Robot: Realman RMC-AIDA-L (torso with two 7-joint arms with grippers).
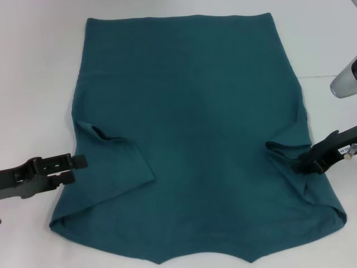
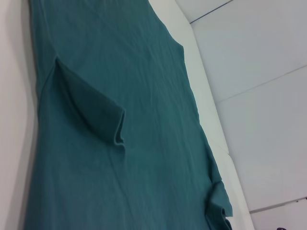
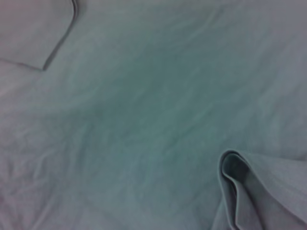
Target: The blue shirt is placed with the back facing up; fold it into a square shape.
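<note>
1. Near edge: blue shirt (image 1: 189, 139) lies flat, plain side up, covering most of the table (image 1: 39, 67). Collar end is nearest the robot, hem farthest.
2. L sleeve (image 1: 114, 159) is already folded in over the body and lies flat-ish. R sleeve (image 1: 284, 151) is bunched, w/ a rolled lip showing in the right wrist view.
3. Left gripper (image 1: 75, 167) sits just off the shirt's L edge, level w/ the sleeve, fingers wide apart, holding nothing, apart from the cloth.
4. Right gripper (image 1: 304, 162) is at the R sleeve, tips on or in the bunched fabric. Can't tell if it's pinched or loose; fingers are hidden by cloth.
5. Step in hand, as I read it: tuck the R sleeve inward to match the L.
6. To do it well: grab the sleeve's outer edge only, not the body layer below. Lift low, carry it inward, lay it flat so the side edge runs straight, then let go w/o dragging.
7. Risk: the rolled lip stays lumpy and the later fold goes crooked.
8. Far: hem edge (image 1: 178, 18) is straight and smooth.
9. Surface is plain white, w/ a seam line toward the R. A grey-white robot part (image 1: 346, 78) pokes in at the R edge.
</note>
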